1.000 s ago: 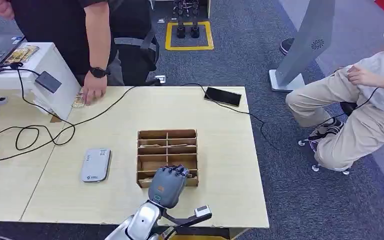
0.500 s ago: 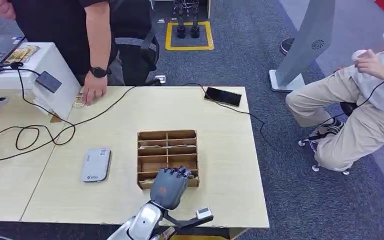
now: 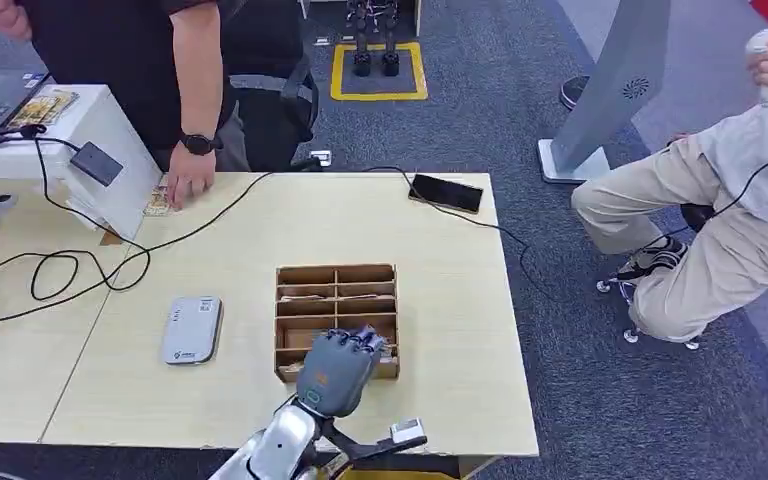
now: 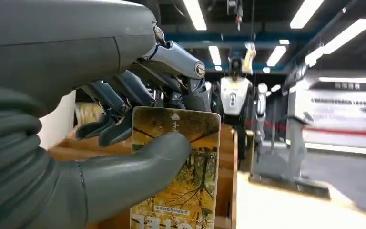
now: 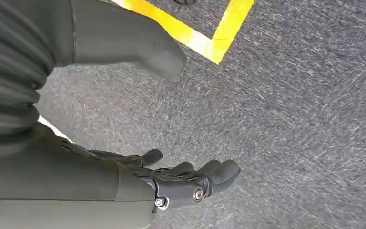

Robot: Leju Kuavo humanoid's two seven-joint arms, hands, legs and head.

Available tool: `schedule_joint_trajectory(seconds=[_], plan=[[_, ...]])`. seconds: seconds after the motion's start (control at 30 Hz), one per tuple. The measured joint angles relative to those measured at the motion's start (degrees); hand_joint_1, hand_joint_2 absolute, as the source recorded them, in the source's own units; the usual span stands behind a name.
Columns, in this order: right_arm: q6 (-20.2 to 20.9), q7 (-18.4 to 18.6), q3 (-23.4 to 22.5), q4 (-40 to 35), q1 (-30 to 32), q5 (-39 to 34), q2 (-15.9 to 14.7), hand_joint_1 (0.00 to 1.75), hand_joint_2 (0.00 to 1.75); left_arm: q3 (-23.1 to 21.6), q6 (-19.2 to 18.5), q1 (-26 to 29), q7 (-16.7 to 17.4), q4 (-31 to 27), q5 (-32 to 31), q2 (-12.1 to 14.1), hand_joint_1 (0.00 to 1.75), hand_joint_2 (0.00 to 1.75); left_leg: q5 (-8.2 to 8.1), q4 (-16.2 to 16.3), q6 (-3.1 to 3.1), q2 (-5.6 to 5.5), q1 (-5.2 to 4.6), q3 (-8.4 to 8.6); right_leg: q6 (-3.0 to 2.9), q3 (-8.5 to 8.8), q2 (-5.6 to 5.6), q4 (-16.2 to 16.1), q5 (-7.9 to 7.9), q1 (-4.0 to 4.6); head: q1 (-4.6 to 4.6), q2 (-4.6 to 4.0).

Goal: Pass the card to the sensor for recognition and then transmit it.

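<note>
Left hand: the left hand (image 3: 338, 368) is held over the near row of the wooden box (image 3: 337, 318), and in the left wrist view the card (image 4: 178, 171) is pinched between the thumb (image 4: 138, 167) and the dark fingers (image 4: 119, 102)
Card: it is kept upright, the lower end at the box wall, so it is judged to be at the moment of being lifted out of its compartment; which compartment cannot be told
Grip: only part of the card, from its left edge to around the middle, is covered by the thumb, probably so that the printed face is left free for reading
Right hand: the right hand (image 5: 171, 179) hangs over grey carpet with the fingers apart and nothing in it; it is not needed for this step
Sensor: the grey reader (image 3: 192, 329) lies flat on the table (image 3: 440, 290), left of the box and near it, so the card can be brought there by a short sideways move
Person: a hand (image 3: 188, 182) is rested on the far table edge, on another card it seems, perhaps placed to receive the card after recognition
Risk: the card may be caught on the box wall if it is moved sideways before it is fully raised
</note>
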Motion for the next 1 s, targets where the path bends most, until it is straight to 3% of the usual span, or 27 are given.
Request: schedule_joint_trajectory(seconds=[0.2, 0.37, 0.57, 0.7, 0.93, 1.0], plan=[[0.0, -0.1, -0.9, 0.1, -0.1, 3.7, -0.2, 0.00, 1.75, 3.4, 0.1, 0.2, -6.2, -15.9, 2.4, 1.0, 1.75, 1.75, 0.01, 0.0, 0.00, 0.00, 0.00, 0.01, 0.00, 0.00, 0.00, 0.0, 0.01, 0.00, 0.02, 0.00], [0.0, -0.6, -2.4, 0.2, -0.3, 5.7, -0.3, 0.00, 1.75, 6.6, 0.2, -2.5, -8.6, -21.6, 9.7, 1.3, 1.75, 1.75, 0.02, 0.0, 0.00, 0.01, 0.00, 0.02, 0.00, 0.00, -0.01, 0.0, 0.03, 0.00, 0.02, 0.00], [0.0, -1.3, -3.0, 0.9, -0.6, 6.4, -0.8, 0.00, 1.75, 9.5, 0.0, -8.4, -10.1, -23.2, 17.8, 2.6, 1.75, 1.75, 0.04, 0.0, 0.00, 0.00, 0.01, 0.02, -0.01, 0.00, -0.01, 0.0, 0.03, 0.01, 0.02, 0.00], [0.0, -1.8, -3.0, 1.7, -0.8, 6.5, -1.4, 0.00, 1.75, 11.4, -3.0, -15.2, -9.4, -23.1, 22.1, 4.0, 1.75, 1.75, 0.06, 0.0, -0.01, -0.01, 0.01, 0.02, -0.01, 0.01, -0.01, 0.0, 0.04, 0.00, 0.02, 0.00], [0.0, -1.8, -3.0, 2.8, -1.0, 6.5, -2.1, 0.00, 1.75, 13.8, -4.0, -21.6, -8.4, -20.6, 22.6, 5.0, 1.75, 1.75, 0.05, 0.0, 0.00, 0.00, 0.00, 0.02, -0.01, 0.00, 0.00, 0.0, 0.04, 0.00, 0.02, 0.00], [0.0, -1.8, -2.9, 3.1, -1.0, 6.5, -2.3, 0.00, 1.75, 14.0, -3.4, -22.5, -5.5, -19.4, 17.3, 5.1, 1.75, 1.75, 0.05, 0.0, 0.00, -0.01, 0.00, 0.01, 0.00, 0.00, 0.01, 0.0, 0.03, 0.00, 0.02, 0.00]])
